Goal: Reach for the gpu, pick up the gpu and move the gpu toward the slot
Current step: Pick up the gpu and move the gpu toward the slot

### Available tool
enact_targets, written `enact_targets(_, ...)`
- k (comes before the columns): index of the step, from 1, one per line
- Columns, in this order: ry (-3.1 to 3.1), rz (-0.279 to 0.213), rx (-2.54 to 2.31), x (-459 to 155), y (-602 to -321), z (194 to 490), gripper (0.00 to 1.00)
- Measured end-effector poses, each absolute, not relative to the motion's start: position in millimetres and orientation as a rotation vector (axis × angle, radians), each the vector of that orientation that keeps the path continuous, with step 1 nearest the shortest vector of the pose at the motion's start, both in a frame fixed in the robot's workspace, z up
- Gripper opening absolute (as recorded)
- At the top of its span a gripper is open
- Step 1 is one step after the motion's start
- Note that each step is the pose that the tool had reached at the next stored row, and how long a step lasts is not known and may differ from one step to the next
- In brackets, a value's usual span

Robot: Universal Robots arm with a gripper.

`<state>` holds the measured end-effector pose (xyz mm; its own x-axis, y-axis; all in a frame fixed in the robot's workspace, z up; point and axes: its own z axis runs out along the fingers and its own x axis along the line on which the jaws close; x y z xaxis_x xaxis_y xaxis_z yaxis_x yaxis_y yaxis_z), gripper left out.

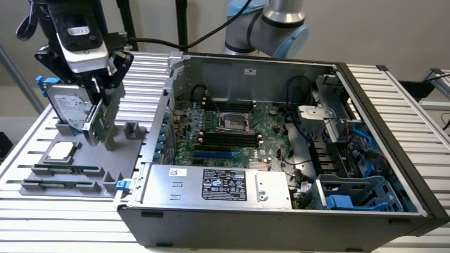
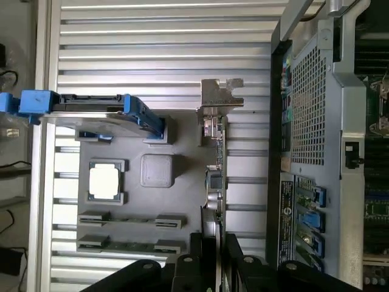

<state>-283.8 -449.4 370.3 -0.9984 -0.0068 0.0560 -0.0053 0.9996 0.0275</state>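
Note:
The gpu (image 1: 99, 125), a thin green card, hangs on edge above the grey holder tray (image 1: 84, 158) at the exterior view's left, beside the open computer case. My gripper (image 1: 105, 108) reaches down from above and grips the card's upper edge, one finger on each face. The wrist view looks along the gpu (image 2: 215, 158) edge-on, with its silver bracket (image 2: 220, 94) at the far end and my gripper (image 2: 214, 246) shut on the near end. The blue slot (image 1: 211, 155) lies on the motherboard inside the case. The card has risen from the holder.
A silver hard drive with blue clips (image 1: 67, 108) stands in the tray right beside the gpu. A processor chip (image 1: 60, 151) and memory sticks (image 1: 63, 169) lie nearer. The case wall (image 1: 168, 100) rises between tray and motherboard. A power supply (image 1: 218, 184) sits at the case front.

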Motion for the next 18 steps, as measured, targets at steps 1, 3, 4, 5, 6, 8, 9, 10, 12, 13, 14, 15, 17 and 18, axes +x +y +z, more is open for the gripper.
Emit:
enact_targets(1, -3.085, -0.042, 0.009, -282, -449, 375, 0.26)
enact_targets(3, -3.085, -0.043, 0.010, -277, -450, 384, 0.26)
enact_targets(4, -3.085, -0.043, 0.010, -273, -450, 389, 0.26)
enact_targets(5, -3.085, -0.045, 0.010, -269, -450, 393, 0.26)
enact_targets(6, -3.085, -0.048, 0.011, -264, -451, 398, 0.26)
enact_targets(8, -3.085, -0.053, 0.011, -255, -452, 407, 0.26)
enact_targets(9, -3.085, -0.055, 0.011, -251, -452, 411, 0.26)
enact_targets(10, -3.085, -0.058, 0.011, -246, -453, 416, 0.26)
enact_targets(12, -3.085, -0.063, 0.011, -237, -453, 424, 0.26)
enact_targets(13, -3.085, -0.065, 0.012, -232, -454, 427, 0.26)
enact_targets(14, -3.085, -0.068, 0.012, -228, -454, 429, 0.26)
enact_targets(15, -3.085, -0.070, 0.012, -223, -454, 430, 0.26)
enact_targets(17, -3.084, -0.073, 0.012, -214, -454, 432, 0.26)
enact_targets(18, -3.084, -0.075, 0.012, -210, -454, 432, 0.26)
